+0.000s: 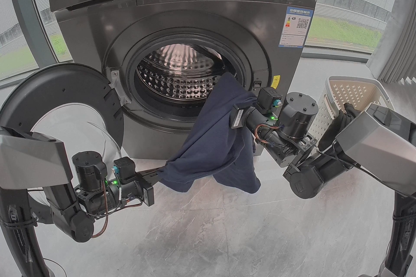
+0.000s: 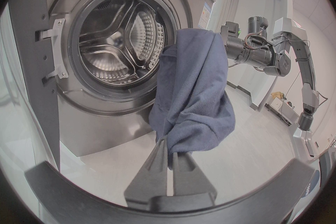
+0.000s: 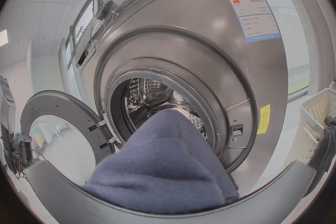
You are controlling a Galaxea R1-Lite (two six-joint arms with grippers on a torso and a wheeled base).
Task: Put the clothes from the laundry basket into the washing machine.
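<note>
On pale marbled floor tiles [image 1: 260, 230] stands a dark grey front-loading washing machine [image 1: 86, 31]. Its round glass-centred door [image 1: 56, 91] is swung fully open to the robot's left. The ribbed steel drum [image 1: 182, 70] is bare as far as it can be seen.

A navy blue cloth garment [image 1: 212, 139] hangs outside the machine, in front of the lower right part of the opening, stretched between both arms. Its highest fold sits level with the rim of the opening and its lower folds hang just above the floor.

A cream perforated plastic laundry basket [image 1: 351, 94] stands beside the machine, on the robot's right. Dark clothes [image 1: 340, 122] are slumped over its near edge.

The right hand [image 1: 234, 111] is raised near the opening's right side, with the top of the garment draped over it. It is clamped on the cloth.

The left hand [image 2: 168, 151] is low, near the open door. It is pressed together, pinching the garment's lower corner.
</note>
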